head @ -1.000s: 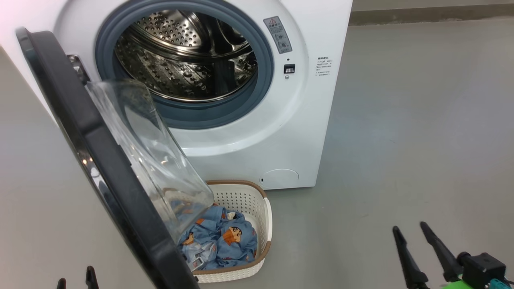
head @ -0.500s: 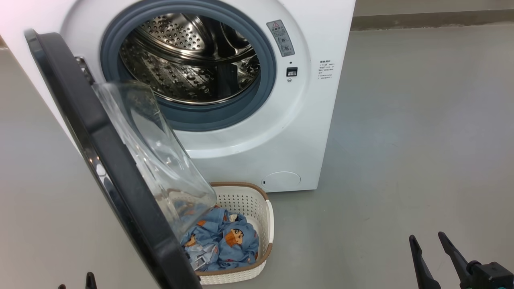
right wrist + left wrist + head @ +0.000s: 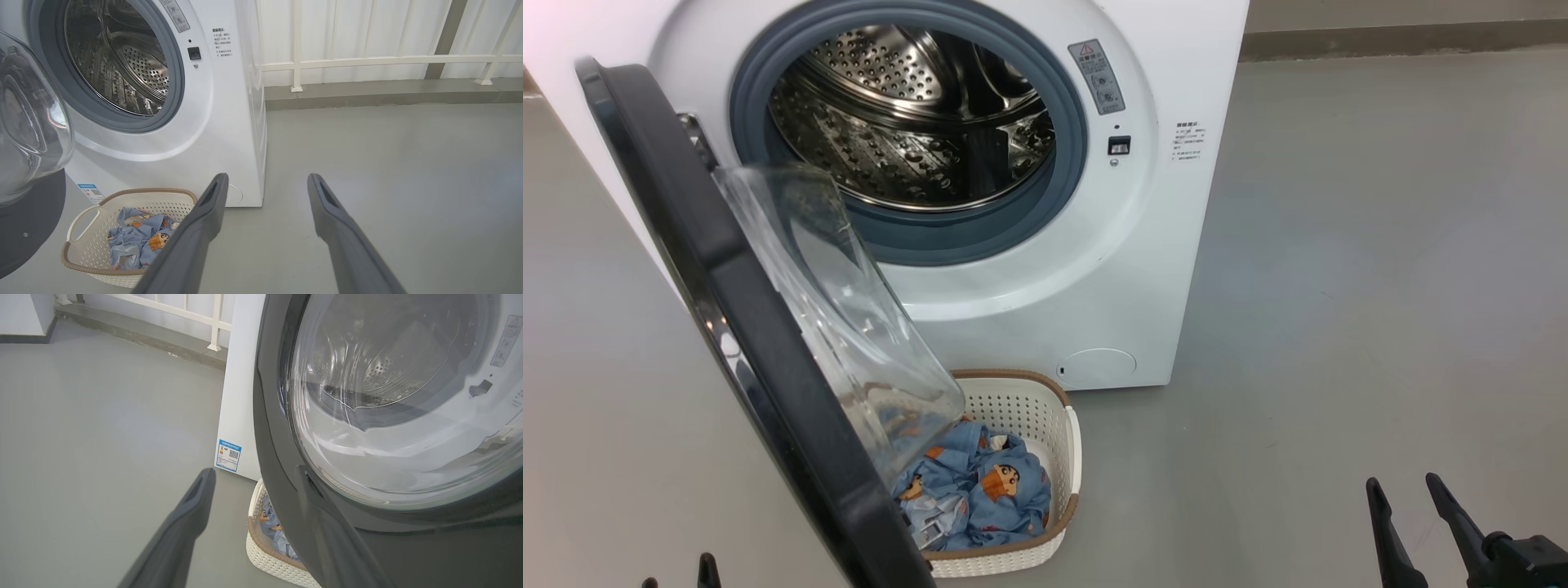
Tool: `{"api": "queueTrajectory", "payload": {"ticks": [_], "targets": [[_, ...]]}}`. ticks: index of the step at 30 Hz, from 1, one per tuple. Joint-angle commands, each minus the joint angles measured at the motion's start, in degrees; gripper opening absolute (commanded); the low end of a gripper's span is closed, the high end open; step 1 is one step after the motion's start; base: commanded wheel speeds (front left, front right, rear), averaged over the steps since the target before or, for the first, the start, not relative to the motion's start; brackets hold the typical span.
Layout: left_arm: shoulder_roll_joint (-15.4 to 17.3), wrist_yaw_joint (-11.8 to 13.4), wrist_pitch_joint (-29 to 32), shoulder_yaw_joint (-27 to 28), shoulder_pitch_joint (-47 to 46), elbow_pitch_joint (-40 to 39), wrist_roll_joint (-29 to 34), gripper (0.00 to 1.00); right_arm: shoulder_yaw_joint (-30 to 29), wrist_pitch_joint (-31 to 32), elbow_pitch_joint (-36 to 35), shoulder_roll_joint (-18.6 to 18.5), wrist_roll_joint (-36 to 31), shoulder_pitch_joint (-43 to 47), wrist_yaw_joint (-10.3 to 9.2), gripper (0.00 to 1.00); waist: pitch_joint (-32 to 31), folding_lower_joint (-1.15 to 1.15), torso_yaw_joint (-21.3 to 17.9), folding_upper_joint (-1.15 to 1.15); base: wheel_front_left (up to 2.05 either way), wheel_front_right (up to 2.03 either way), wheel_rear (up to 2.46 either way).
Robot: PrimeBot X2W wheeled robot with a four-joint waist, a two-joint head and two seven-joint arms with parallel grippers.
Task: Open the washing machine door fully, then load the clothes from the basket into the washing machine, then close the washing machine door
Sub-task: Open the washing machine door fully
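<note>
Washing machine door [image 3: 727,278] is hinged on the left and swung out roughly edge-on to the robot, its glass bowl overhanging the left part of the basket [image 3: 1072,457] in the head view; looks short of fully open, judgement only. Basket sits on the floor at the foot of the washing machine [image 3: 1111,269], below the drum [image 3: 907,122] opening, with the clothes [image 3: 988,490] heaped inside, crumpled, no usable long axis. Left gripper [image 3: 255,471] is spread and empty on the door's outer side, one finger right at the black ring; contact can't be told. Right gripper [image 3: 267,176] is also spread and empty, low at right, well apart from the basket. Key geometry: clothes lie ahead and to the left of the right gripper, bare floor between; the door stands between the left gripper and the basket. Right arm suits the pick, left arm the door push
</note>
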Motion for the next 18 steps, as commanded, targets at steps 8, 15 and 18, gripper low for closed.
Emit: {"api": "queueTrajectory", "payload": {"ticks": [8, 15, 18], "targets": [[1.0, -0.2, -0.5, 1.9, -1.0, -1.4, 0.3, 1.0, 0.9, -0.7, -0.7, -0.7, -0.9, -1.4, 0.09, 1.0, -0.1, 0.0, 0.0, 0.0, 0.0, 0.0, 0.0], [1.0, -0.2, -0.5, 1.9, -0.9, -1.5, 0.4, 1.0, 0.9, -0.7, -0.7, -0.5, -0.9, -1.3, 0.09, 1.0, -0.5, 0.0, 0.2, 0.0, 0.0, 0.0, 0.0], [1.0, -0.2, -0.5, 1.8, -0.9, -1.6, 0.4, 1.0, 1.1, -0.7, -0.6, -0.4, -0.9, -1.4, 0.09, 1.0, -0.5, 0.0, 0.4, 0.0, 0.0, 0.0, 0.0]]}}
